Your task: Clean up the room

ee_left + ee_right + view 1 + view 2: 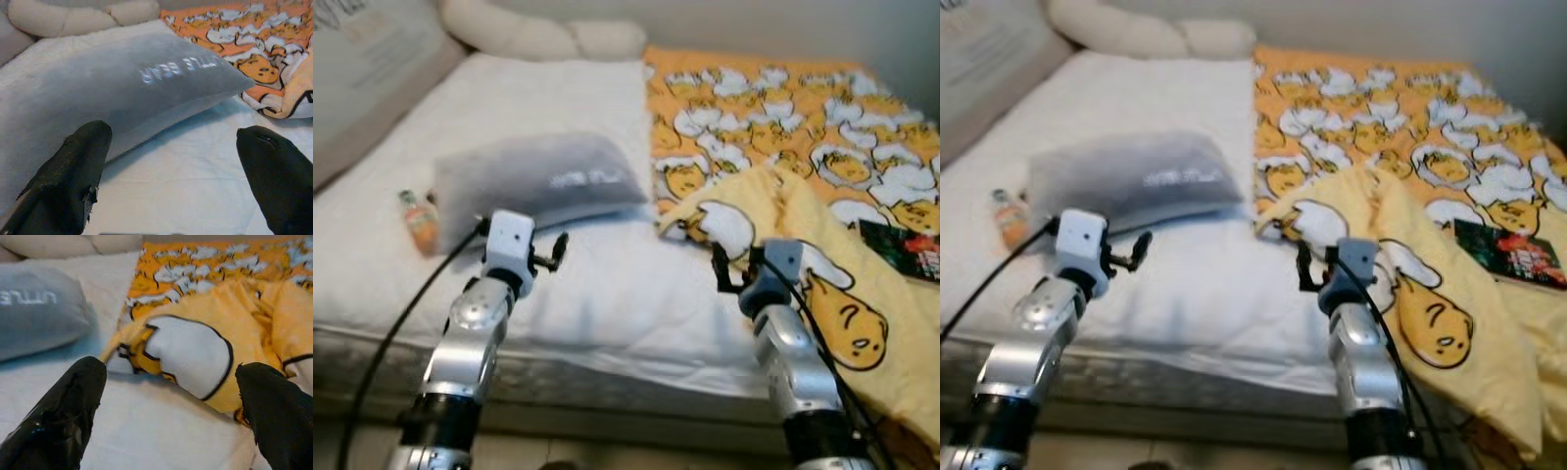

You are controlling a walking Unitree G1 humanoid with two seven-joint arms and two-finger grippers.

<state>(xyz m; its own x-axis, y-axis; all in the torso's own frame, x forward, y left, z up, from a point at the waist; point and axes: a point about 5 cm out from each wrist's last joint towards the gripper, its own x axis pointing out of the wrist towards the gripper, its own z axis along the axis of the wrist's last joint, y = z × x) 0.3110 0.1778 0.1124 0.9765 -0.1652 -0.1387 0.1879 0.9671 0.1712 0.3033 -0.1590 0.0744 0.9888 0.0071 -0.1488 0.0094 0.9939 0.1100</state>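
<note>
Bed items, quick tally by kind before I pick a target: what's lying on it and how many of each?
Grey pillows: 1
Cream bolster cushions: 1
Yellow cartoon blankets: 1
Small orange bottles: 1
Dark book or packet at the blanket's right edge: 1
Total: 5

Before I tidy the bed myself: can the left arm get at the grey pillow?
Probably yes. The left gripper hovers with jaws open, facing the pillow, and only bare white sheet lies between them.
</note>
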